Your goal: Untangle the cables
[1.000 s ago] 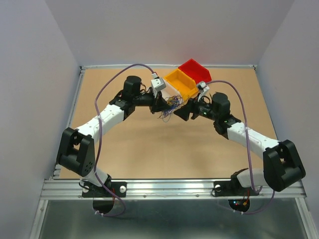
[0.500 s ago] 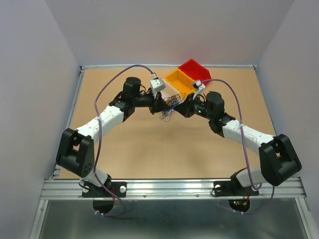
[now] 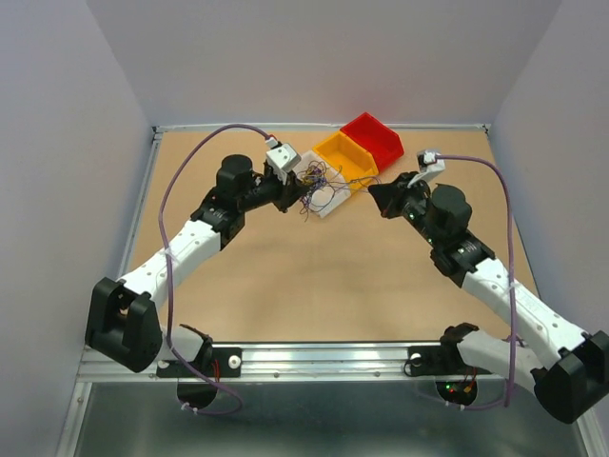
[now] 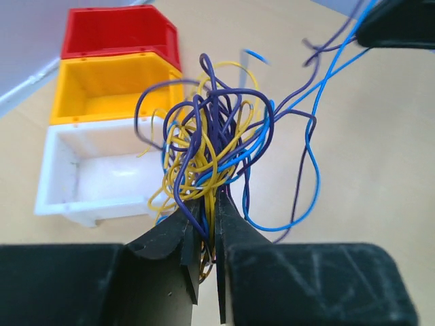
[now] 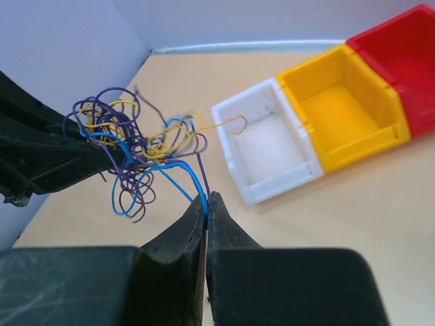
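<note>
1 tan tabletop (image 3: 333, 276), pale walls (image 3: 314, 57) 3 sides; cables (image 3: 319, 181) by bins (image 3: 344, 160).

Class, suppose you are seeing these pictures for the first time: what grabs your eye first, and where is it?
The tangle of yellow, purple and blue cables stands out first, pinched in the left gripper between the two grippers. The right gripper is shut on one blue strand leading out of it. Close by, a white bin, a yellow bin and a red bin stand in a row.
</note>
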